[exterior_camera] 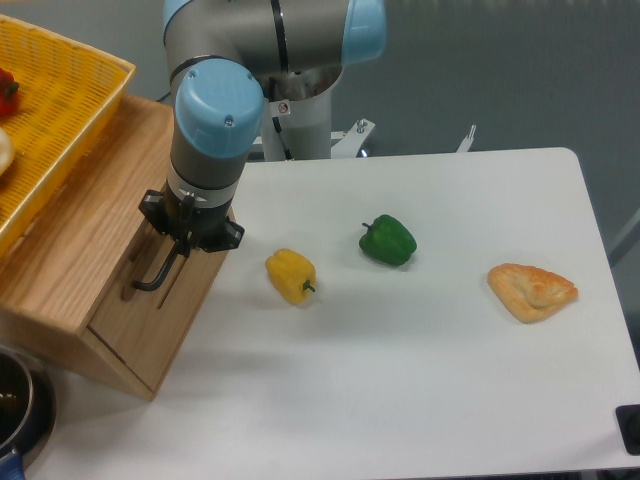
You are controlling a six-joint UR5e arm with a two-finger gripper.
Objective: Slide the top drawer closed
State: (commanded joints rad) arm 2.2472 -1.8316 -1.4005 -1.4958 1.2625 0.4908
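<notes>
- Closing step looks all but done: the top drawer (150, 300) sits at the left of the table (420, 380), its front about flush with the cabinet (70, 250), no gap showing from this angle.
- You've got the gripper (185, 232) hanging right at the middle of the black bar handle (155, 275). Can't tell if the fingers are apart or clamped on the bar; the wrist hides them.
- Next move, my read: confirm it's seated, release if gripping, back off to the right without dragging the handle out.
- Only one view, so containers: the yellow wicker basket (75, 110) on the cabinet top holds something red and something pale at the frame's left edge, both cropped.
- A dark pot (15, 400) sits at near left, contents unclear.
- Loose on the table: yellow pepper (290, 275), green pepper (388, 240), pastry (532, 290).
</notes>
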